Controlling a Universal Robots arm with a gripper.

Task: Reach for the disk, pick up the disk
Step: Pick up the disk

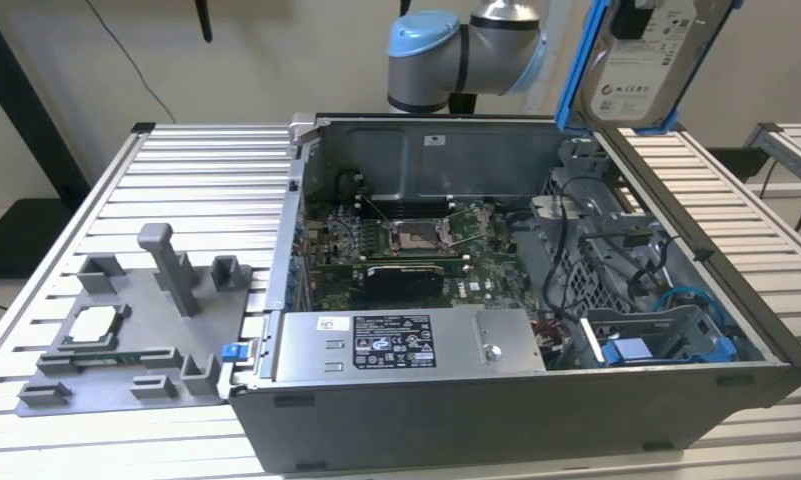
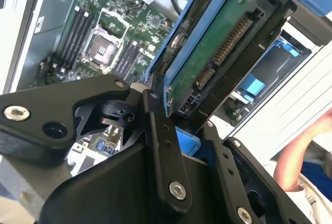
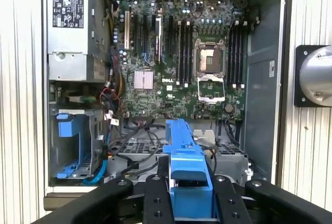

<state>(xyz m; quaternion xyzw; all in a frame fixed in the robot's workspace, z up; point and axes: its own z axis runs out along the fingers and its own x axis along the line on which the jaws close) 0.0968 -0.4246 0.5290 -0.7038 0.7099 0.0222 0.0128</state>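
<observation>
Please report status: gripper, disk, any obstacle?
Gripper shut on disk. Disk lifted above open computer case, blue frame between fingers. Nothing in the way.

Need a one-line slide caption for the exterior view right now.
The gripper holds the blue-framed disk lifted above the open computer case on the slatted table.
</observation>
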